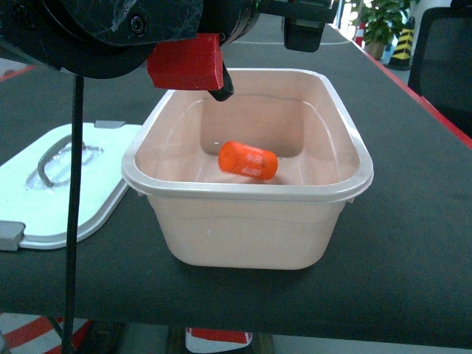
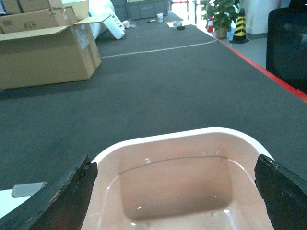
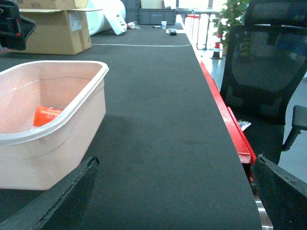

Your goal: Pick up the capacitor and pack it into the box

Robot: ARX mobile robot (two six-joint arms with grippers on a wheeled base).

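The capacitor point(image 1: 248, 160), a small orange cylinder with pale printing, lies on the floor of the box point(image 1: 243, 228), a pale pink tub with a white rim. The right wrist view also shows the capacitor point(image 3: 45, 116) inside the box point(image 3: 72, 124). My left gripper point(image 2: 175, 163) hangs open above the box's near end, its black fingers point(image 2: 72, 201) spread wide with nothing between them. In the head view its red mount point(image 1: 188, 63) sits over the box's back left corner. My right gripper point(image 3: 176, 160) is open and empty, low over the dark table to the right of the box.
The white lid point(image 1: 66, 184) with grey latch lies left of the box. A brown cardboard carton point(image 2: 43, 48) stands far back left. The table's red edge point(image 3: 225, 115) runs along the right, with a black chair point(image 3: 264, 72) beyond it.
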